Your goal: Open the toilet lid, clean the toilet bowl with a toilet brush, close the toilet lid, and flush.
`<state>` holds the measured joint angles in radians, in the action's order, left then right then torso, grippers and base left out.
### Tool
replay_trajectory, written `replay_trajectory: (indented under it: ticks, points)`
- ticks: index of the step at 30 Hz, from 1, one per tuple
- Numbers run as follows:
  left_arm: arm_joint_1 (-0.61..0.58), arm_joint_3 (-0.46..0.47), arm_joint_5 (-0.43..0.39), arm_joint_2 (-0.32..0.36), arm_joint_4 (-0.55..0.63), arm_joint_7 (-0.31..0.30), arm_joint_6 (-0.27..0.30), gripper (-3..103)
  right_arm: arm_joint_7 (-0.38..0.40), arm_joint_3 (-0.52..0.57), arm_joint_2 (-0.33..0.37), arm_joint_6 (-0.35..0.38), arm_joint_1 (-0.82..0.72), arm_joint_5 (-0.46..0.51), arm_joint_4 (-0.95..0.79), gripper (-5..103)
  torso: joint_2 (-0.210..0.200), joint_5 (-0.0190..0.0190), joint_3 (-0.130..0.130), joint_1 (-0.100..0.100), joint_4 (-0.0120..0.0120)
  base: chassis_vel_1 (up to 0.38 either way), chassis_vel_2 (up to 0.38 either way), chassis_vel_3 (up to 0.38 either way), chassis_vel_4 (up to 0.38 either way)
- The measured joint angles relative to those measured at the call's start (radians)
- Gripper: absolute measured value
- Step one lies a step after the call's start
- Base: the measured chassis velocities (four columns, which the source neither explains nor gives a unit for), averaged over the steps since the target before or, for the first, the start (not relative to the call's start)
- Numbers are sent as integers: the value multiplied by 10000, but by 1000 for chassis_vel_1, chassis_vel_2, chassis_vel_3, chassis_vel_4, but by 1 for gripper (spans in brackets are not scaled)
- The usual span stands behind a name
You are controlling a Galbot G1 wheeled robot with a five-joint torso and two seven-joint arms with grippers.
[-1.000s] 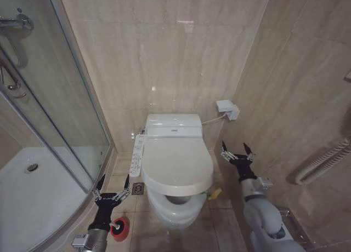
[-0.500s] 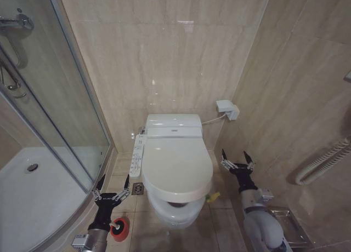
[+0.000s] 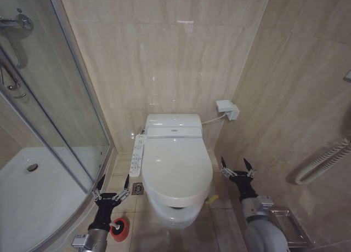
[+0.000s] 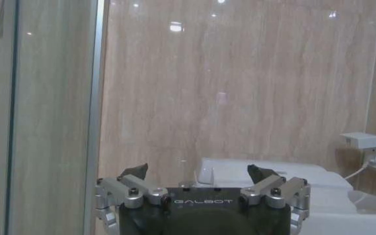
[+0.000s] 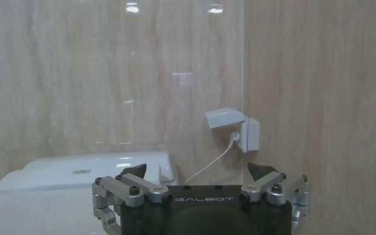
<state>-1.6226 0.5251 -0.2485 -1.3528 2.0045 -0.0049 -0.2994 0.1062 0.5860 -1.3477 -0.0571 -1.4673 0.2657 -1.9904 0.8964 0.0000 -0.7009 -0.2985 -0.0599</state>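
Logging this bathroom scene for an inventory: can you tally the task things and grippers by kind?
Toilet lid: 1
Toilet bowl: 1
Toilet brush: 1
Grippers, left gripper and right gripper, both open: 2
Total: 5

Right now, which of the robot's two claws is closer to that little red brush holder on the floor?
The left tool. It hangs open just above the brush in its red holder, left of the toilet; the right tool is across the bowl near the side wall.
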Motion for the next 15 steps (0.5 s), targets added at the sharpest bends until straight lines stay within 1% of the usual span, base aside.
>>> replay_trajectory:
  ticks: [5,15]
  points:
    - [1,0,0,0,0,0,0,99,-193,-128,-73,-8,-23,-124,58,100,0,0,-1,0,1,0,0,0,0]
    - [0,0,0,0,0,0,0,99,-225,-17,-241,-113,-49,-115,-37,100,0,-1,-1,0,0,0,0,0,0]
